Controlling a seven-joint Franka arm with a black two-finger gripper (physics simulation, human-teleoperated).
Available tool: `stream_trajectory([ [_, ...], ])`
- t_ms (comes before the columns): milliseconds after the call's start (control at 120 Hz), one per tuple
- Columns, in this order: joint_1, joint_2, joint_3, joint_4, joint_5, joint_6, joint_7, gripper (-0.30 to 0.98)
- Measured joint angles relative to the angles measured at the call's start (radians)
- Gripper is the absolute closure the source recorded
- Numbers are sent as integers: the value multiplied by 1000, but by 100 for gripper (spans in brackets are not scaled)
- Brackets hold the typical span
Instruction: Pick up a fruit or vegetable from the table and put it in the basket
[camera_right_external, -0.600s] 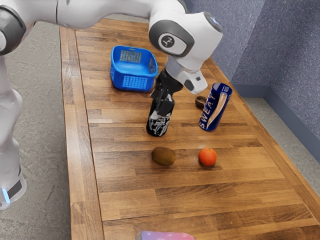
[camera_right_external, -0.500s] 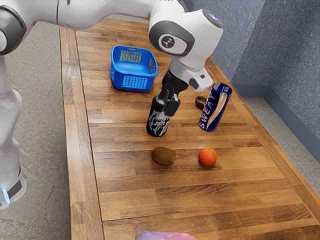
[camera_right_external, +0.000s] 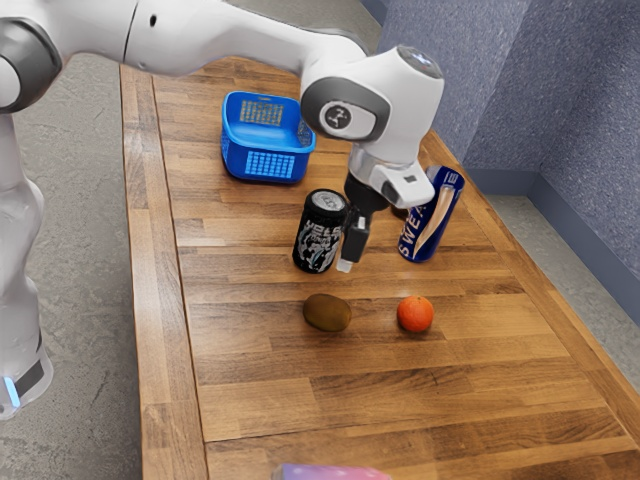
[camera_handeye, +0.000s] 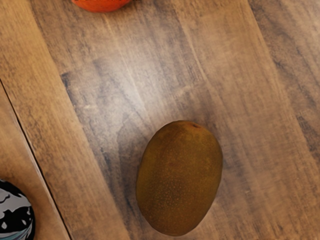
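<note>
Kiwi Lying Crosswise as Hand Hangs Near

The blue can (camera_right_external: 430, 220) is showing me "SWEA" before the arm's hand starts covering it; the black can (camera_right_external: 318, 235) is wearing pale lettering I'm failing to read. A pink-purple thing (camera_right_external: 330, 472) is getting cut off at the exterior view's lower edge.

The kiwi (camera_right_external: 327, 313) is lying on the table (camera_right_external: 240, 380) between its long edges, pointing its long axis roughly from one to the other, its reddish-marked end facing nearer the orange (camera_right_external: 415, 314). The basket (camera_right_external: 265, 165) is sitting towards the far end, near the long edge at the exterior view's left. The gripper (camera_right_external: 347, 264) is hanging above the table, apart from both fruits; how far it's opening, I can't tell.
</note>
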Motion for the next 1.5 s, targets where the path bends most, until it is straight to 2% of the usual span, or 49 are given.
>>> stream_trajectory([
  [517,-1,-8,0,-34,-83,27,185,0],
  [1500,-3,-41,23,-185,-118,116,291,0],
])
